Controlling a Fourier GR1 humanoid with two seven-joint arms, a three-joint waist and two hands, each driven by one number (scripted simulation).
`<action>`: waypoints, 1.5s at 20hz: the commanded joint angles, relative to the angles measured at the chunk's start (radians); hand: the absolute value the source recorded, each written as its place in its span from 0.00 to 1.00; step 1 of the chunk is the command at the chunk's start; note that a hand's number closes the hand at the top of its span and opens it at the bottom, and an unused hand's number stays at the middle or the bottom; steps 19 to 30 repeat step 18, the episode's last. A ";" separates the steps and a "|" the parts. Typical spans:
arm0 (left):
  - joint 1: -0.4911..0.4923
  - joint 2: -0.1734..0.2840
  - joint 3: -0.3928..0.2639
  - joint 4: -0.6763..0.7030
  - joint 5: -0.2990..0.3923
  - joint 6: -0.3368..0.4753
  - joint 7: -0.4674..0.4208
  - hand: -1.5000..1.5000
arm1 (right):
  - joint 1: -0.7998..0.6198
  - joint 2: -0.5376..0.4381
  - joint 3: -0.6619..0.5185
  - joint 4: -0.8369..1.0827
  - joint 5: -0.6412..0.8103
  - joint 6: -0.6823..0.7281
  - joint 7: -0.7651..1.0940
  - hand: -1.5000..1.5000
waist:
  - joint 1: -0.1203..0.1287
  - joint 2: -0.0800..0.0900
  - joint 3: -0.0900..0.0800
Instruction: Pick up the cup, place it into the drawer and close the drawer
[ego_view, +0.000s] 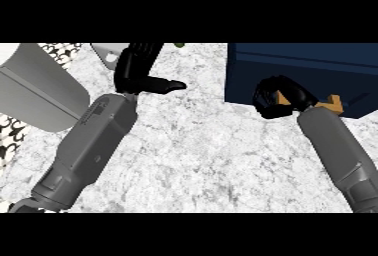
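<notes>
My right hand (277, 97) is curled over the front edge of a dark blue drawer box (310, 70) at the upper right. Its fingers close round an orange-tan drawer handle that is partly hidden. One sliver of the handle shows between the fingers, and an orange piece sticks out to the right of the wrist. Whether the cup is inside the drawer, I cannot tell. My left hand (136, 67) is at the upper middle-left with fingers straight, pointing away, and thumb held out to the right, holding nothing.
A large grey curved object (44, 85) fills the left side beside a black-and-white patterned strip (11, 135). A small pale grey piece (109, 51) lies by the left fingertips. A tiny olive thing (179, 45) sits at the top edge. The counter (214, 160) is white marble.
</notes>
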 joint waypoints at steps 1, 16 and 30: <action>0.024 0.015 -0.001 -0.032 0.011 -0.028 0.022 0.00 | -0.157 -0.092 -0.091 0.077 -0.017 -0.054 0.067 1.00 | 0.037 0.013 -0.005; 0.075 0.029 -0.012 -0.072 0.013 -0.081 0.011 0.00 | -0.151 -0.179 -0.134 -0.006 -0.104 0.077 0.061 1.00 | 0.071 0.027 -0.007; 0.077 0.038 -0.019 -0.076 0.008 -0.089 0.020 0.00 | -0.149 -0.172 -0.140 -0.015 -0.116 0.083 0.067 1.00 | 0.078 0.025 -0.007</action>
